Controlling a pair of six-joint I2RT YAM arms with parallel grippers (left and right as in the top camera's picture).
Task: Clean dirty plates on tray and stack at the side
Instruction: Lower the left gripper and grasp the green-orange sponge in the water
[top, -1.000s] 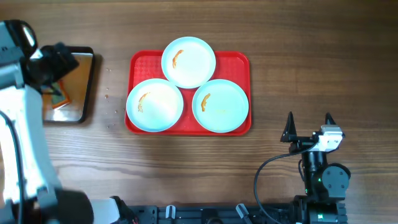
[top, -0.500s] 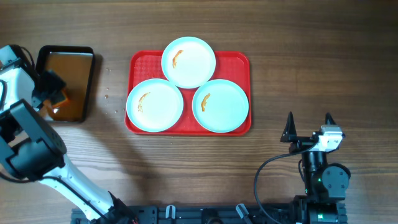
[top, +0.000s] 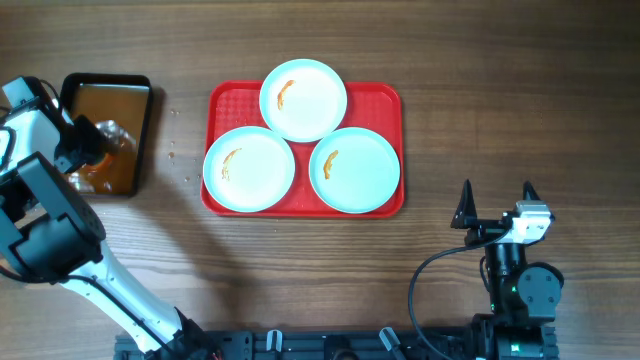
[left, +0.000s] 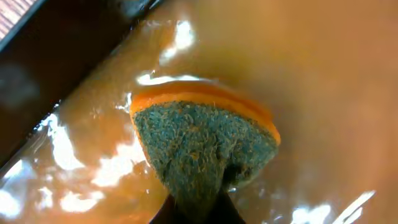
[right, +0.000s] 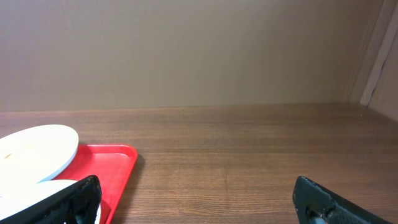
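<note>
Overhead: three smeared plates (top: 303, 99) sit on the tray (top: 385, 100), mid-table; left gripper (top: 88, 148) is down at the pan (top: 105, 82). Left wrist: it's pinching a sponge (left: 205, 140), dipped in brown water (left: 311, 62). Right wrist: right gripper (right: 198, 198) spread wide, right of the tray.

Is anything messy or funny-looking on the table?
Yes. All three plates carry an orange smear, and little specks, maybe splashes, dot the wood between the black pan and the red tray. The sponge is dunked in brown water.
</note>
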